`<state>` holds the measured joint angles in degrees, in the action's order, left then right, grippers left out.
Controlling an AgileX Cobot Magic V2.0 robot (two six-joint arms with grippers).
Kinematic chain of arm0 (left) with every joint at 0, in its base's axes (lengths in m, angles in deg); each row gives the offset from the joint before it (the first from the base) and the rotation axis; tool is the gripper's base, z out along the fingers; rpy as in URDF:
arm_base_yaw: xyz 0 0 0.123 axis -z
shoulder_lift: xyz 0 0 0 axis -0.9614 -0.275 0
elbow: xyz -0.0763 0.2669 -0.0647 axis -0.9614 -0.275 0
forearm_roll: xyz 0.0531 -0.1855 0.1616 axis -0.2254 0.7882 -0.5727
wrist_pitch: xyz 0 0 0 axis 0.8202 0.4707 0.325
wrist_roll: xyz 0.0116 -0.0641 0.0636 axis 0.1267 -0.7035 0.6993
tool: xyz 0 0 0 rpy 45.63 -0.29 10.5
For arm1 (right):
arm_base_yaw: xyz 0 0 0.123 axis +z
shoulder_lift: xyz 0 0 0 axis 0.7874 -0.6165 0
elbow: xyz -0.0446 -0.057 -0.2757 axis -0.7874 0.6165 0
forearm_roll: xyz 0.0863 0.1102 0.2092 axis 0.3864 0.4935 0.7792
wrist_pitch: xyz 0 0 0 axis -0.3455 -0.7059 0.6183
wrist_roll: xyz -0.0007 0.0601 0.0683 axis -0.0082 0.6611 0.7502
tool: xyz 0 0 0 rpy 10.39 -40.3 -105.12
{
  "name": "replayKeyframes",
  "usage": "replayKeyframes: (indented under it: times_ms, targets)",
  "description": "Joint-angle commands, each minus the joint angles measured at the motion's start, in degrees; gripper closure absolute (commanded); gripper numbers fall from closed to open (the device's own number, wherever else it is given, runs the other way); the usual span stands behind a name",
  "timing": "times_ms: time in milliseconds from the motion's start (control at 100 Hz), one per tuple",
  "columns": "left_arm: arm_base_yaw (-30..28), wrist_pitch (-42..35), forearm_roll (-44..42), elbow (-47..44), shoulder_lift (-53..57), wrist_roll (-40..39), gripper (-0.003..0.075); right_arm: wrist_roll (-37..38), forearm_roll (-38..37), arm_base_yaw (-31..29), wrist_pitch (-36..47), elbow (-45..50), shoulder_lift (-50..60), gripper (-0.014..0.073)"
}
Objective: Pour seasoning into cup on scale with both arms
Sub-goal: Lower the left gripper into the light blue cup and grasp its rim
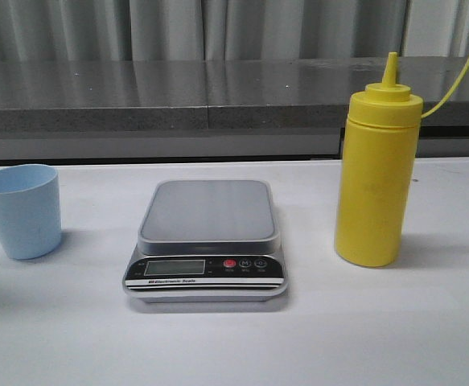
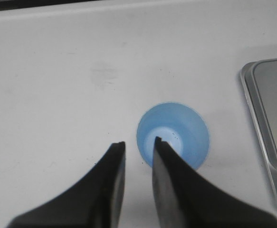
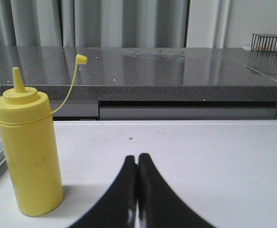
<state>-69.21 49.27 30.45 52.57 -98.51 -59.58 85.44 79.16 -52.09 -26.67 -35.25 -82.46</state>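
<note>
The seasoning stands upright at the right of the front view, cap strap arcing to the upper right corner. The scale sits centre frame with a bare platform, and the cup stands upright at far left on the white table. The left gripper hangs above the cup, fingers slightly parted, holding nothing. The right gripper is closed and empty, apart from the bottle.

Left gripper is hanging with fingers a bit apart, pointing 12 o'clock; right gripper is sitting pinched together, holding nothing.
</note>
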Motion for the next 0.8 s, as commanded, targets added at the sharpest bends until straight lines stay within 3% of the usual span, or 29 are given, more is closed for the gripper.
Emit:
replayKeyframes:
  times_ms: [0, 90, 140, 790]
  targets:
    - [-0.24, -3.03, 0.34, 2.23, 0.22, -0.01, 0.0406, -0.22, 0.07, -0.35, 4.43, -0.02, 0.90, 0.0661]
    - [-0.24, -3.73, 0.34, 2.23, -1.13, -0.01, 0.0296, -0.22, 0.07, -0.35, 4.43, -0.02, 0.90, 0.0661]
    - [-0.24, -4.23, 0.34, 2.23, -1.87, -0.01, 0.0276, -0.22, 0.07, -0.35, 4.43, -0.02, 0.90, 0.0661]
    - [-0.24, -7.43, 4.69, 2.45, -16.41, -0.01, 0.0276, -0.22, 0.07, -0.35, 4.43, -0.02, 0.90, 0.0661]
